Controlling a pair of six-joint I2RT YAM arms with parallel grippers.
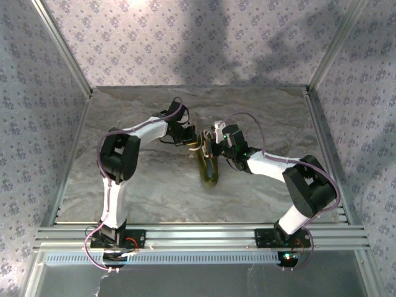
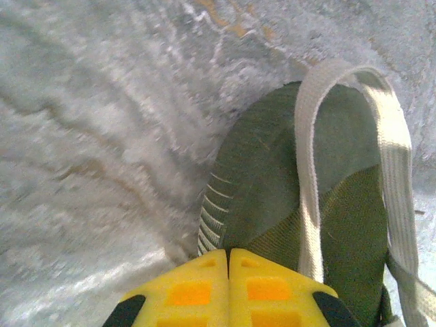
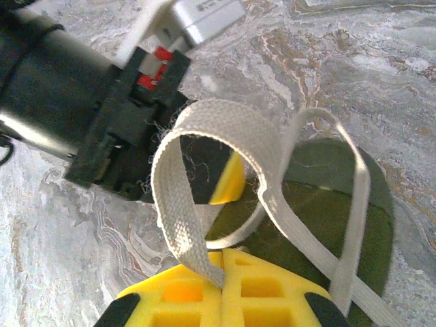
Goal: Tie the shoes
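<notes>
R. yellow-padded two-finger gripper (image 3: 225, 262), jaws fully closed, pinches a flat white woven lace (image 3: 176, 204) just above the small olive-green low-top shoe (image 3: 320, 211). From the pads the lace arcs up in a wide loop over the shoe's upper. L. yellow-padded gripper (image 2: 228, 255) has its pads pressed together w/ nothing visible between them in its own view. It sits at the shoe's edge, lace draped in a long loop across the shoe beside it. Overhead, both grippers meet at the shoe's far end. The shoe lies lengthwise, approx. mid grey marbled tabletop (image 1: 161, 192).
</notes>
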